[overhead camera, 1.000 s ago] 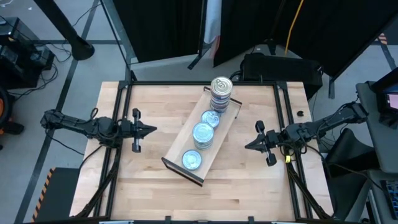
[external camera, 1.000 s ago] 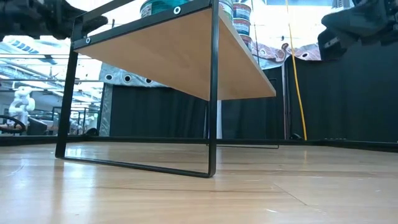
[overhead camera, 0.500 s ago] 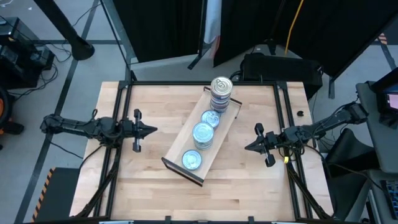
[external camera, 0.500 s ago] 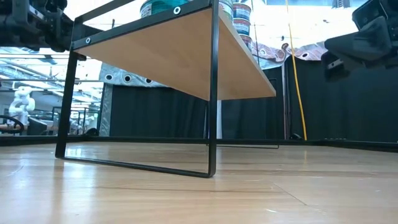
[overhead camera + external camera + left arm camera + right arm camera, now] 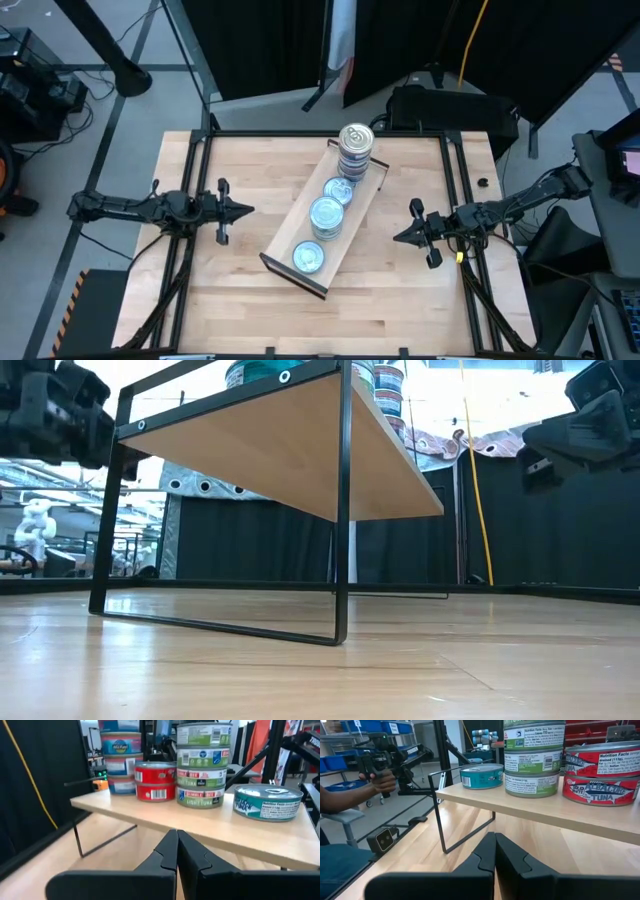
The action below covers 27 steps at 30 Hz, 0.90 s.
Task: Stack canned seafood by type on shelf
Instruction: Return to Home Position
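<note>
Canned seafood (image 5: 200, 765) ("LIGHT TUNA", "ALBACORE TUNA") stacked on shelf (image 5: 240, 827); left gripper (image 5: 177, 833) and right gripper (image 5: 494, 835) both clenched, empty.

Green-labelled tins (image 5: 202, 765), red tins (image 5: 155, 781), teal tin (image 5: 267, 802), light-wood shelf (image 5: 220, 822)

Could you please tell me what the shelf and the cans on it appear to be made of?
Shelf: seemingly light wood, with a pale tan, matte surface. Its thin black frame is probably painted metal. Cans: apparently metal, with shiny silver lids and rims and glossy printed labels.
</note>
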### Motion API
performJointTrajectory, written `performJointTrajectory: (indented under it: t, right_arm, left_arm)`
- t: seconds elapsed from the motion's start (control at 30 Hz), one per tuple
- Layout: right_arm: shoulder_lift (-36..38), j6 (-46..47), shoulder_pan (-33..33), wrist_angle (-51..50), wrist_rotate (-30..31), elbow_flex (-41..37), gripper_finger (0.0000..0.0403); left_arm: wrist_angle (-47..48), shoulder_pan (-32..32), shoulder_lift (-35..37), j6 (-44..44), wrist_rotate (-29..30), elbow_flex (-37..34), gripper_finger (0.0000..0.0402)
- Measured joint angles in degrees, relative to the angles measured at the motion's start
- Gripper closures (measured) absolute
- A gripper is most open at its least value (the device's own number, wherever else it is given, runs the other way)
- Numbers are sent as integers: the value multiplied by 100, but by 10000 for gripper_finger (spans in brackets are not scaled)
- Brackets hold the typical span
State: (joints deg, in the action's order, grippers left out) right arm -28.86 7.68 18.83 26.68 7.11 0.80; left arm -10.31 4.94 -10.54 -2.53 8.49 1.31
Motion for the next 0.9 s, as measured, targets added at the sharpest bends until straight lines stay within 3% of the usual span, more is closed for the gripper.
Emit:
performJointTrajectory:
  t: [0.53,0.73,0.9]
  right_arm:
    - [54,49,0,-181,-143,0,403]
    - [403,53,0,-369,-294,2,403]
    - [806,5,0,-752,-304,4,403]
  left_arm:
    - [420,-14,1027,-375,-151,-93,398]
    - [741,-266,1050,-359,154,-95,398]
    - [806,-501,1053,-181,-192,-95,398]
